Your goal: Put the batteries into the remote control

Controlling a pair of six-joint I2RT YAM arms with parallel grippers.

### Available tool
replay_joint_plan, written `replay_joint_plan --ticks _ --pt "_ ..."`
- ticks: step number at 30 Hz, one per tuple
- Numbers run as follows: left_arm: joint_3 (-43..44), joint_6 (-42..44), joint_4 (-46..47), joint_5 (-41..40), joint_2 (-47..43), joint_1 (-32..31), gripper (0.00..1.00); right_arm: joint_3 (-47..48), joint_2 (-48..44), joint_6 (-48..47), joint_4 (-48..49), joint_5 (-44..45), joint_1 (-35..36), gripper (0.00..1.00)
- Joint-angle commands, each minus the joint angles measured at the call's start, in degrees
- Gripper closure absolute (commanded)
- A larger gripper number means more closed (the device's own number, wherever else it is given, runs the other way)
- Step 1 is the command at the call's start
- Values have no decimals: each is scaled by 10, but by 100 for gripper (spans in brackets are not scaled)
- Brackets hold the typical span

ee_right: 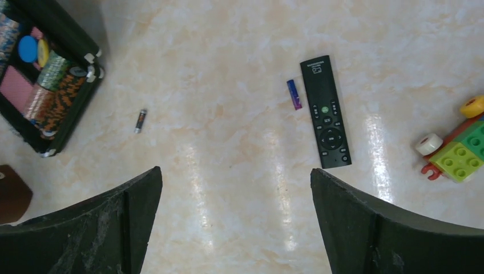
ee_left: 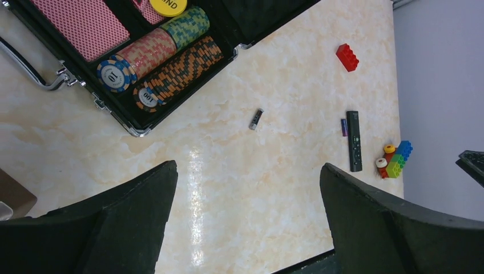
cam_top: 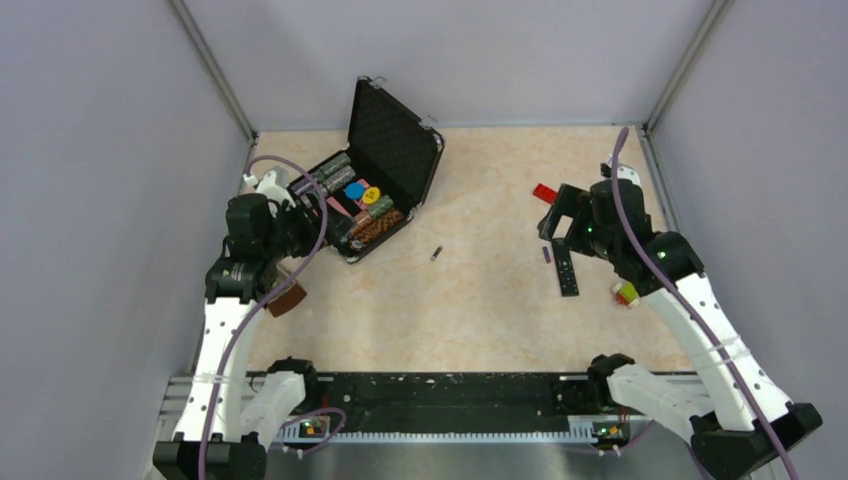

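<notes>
The remote (ee_right: pixel 326 111) lies on the table (ee_right: pixel 240 34) with its buttons up. One battery (ee_right: pixel 294 94) lies just beside the remote. The other battery (ee_right: pixel 140 120) is well apart from it, on that same side. My right pincer (ee_right: pixel 235 173) hangs near the remote, wide apart and empty. My left pincer (ee_left: pixel 248 167) is far off, also apart and empty. I think the remote needs flipping first, so I should pinch its long sides and miss the battery.
</notes>
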Motion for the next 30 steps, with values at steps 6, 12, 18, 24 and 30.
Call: replay_joint_plan --ticks 6,12,18,24,30 --pt "20 -13 30 -53 -8 1 1 -2 68 -63 16 103 -18 1" --pt "3 -17 31 -109 -29 2 1 -45 89 -56 41 64 -96 5" --pt "-15 -16 39 -110 -46 1 1 -78 149 -45 33 51 -120 8" --pt "-14 -15 45 -91 -31 2 1 -110 199 -63 53 24 -127 2" --pt "-18 -27 59 -85 -20 2 1 -119 270 -76 59 21 -126 6"
